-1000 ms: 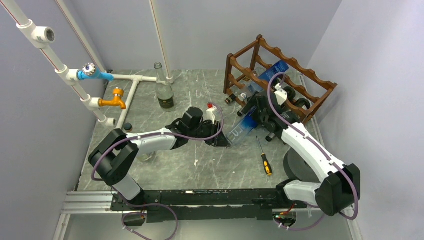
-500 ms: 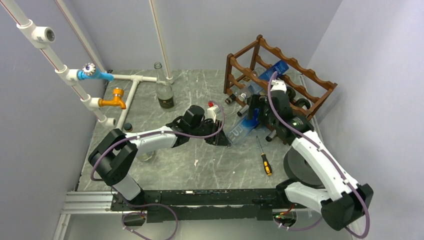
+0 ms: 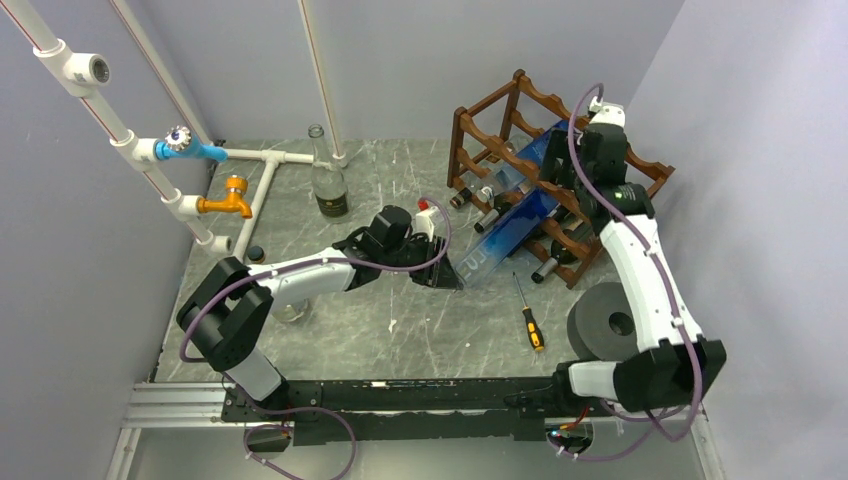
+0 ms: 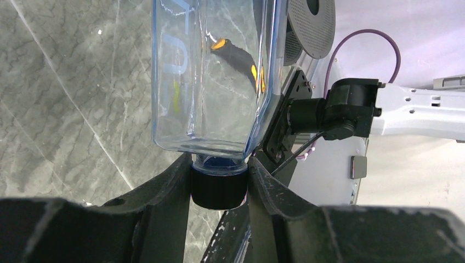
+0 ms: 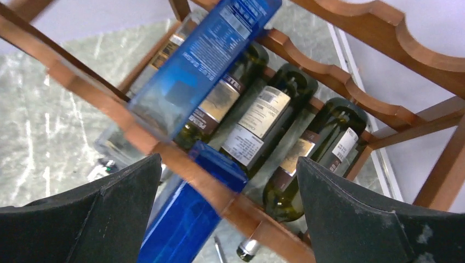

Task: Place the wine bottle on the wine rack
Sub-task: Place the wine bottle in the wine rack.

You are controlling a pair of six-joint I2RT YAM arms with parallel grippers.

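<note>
The wine bottle, square and blue-tinted, slants up from my left gripper to the wine rack. The left wrist view shows the left gripper shut on its black cap, below the clear body. The base pokes in under a scalloped rail. My right gripper hangs above the rack, open, holding nothing. A second blue bottle lies on the upper tier.
Three green wine bottles fill the bottom tier. A screwdriver and a grey spool lie near the right arm's base. A glass bottle stands by the white pipes and taps at the left.
My right gripper has left the bottle's side and swung up and back over the rack. The bottle's base is still in the rack, with the left gripper still on its cap.
</note>
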